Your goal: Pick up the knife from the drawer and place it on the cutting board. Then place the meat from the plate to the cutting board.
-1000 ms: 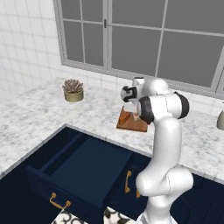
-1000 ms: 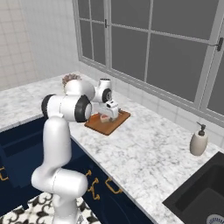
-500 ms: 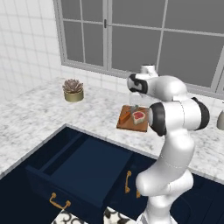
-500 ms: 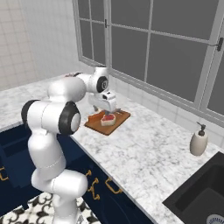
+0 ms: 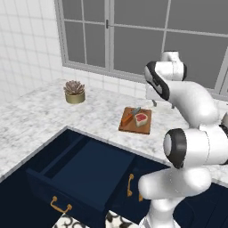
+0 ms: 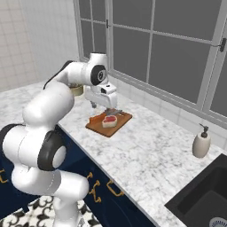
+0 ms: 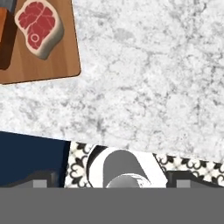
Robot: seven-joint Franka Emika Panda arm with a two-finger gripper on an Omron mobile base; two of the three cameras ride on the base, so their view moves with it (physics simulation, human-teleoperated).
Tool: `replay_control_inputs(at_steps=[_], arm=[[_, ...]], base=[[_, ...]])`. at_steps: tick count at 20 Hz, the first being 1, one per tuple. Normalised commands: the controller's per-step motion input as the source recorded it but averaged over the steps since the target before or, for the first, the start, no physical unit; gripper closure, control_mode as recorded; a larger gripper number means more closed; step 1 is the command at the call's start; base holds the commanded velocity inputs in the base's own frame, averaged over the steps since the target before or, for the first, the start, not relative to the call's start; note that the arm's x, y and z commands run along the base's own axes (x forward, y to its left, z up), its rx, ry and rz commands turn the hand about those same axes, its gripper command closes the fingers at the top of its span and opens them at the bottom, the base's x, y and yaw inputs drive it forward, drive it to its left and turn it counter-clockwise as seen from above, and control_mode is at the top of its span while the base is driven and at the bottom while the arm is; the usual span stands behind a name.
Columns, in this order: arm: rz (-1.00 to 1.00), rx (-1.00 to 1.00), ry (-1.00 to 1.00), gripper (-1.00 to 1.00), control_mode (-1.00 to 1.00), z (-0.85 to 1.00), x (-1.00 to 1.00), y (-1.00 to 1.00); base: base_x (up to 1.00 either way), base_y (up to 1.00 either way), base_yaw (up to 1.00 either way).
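The cutting board [image 5: 136,120] lies flat on the marble counter [image 5: 53,116], and everything else is placed here from it. The meat [image 5: 141,118] sits on the board's half nearer the robot's right, a red steak with a pale fat rim. The knife [image 5: 130,116] lies just beside the meat on the board's other half, its orange-brown handle toward the counter's front edge and its grey blade pointing toward the window [image 5: 133,31]. In the hand view the meat [image 7: 38,27] rests near the board's [image 7: 48,61] corner, with the knife's handle [image 7: 3,26] at the picture's left edge.

The gripper [image 6: 104,103] hangs above the counter, off to the board's right on the robot's side and clear of it, apart from both meat and knife. Its fingertips are too small in the base views and hidden at the bottom of the hand view, so how far apart they stand cannot be told; nothing is seen between them.

The drawer [image 5: 84,171] stands pulled out below the counter in front of the board, its navy inside bare, brass handles on its front. A small potted succulent [image 5: 74,91] stands on the counter well to the board's left. A soap dispenser [image 6: 201,141] stands well to the board's right, near the dark sink [image 6: 199,199].
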Motion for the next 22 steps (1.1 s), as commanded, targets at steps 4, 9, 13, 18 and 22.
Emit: replay_control_inputs(at_steps=[4, 9, 13, 18, 22], arm=[[-0.04, 0.00, 0.00, -1.00, -1.00, 0.99, -1.00, -0.24], [-0.01, 0.00, -0.02, -1.00, -1.00, 0.23, -0.83, 0.06], [0.00, 0.00, 0.03, -1.00, -1.00, -0.02, -0.48, 0.17], [-0.05, 0.00, 0.07, -1.00, -1.00, -0.26, -0.31, -0.07], [-0.33, 0.00, 0.01, -1.00, -1.00, -0.33, -0.74, -0.41]], base=[[0.00, 0.00, 0.00], [0.00, 0.00, 0.00], [0.00, 0.00, 0.00], [0.00, 0.00, 0.00], [0.00, 0.00, 0.00]])
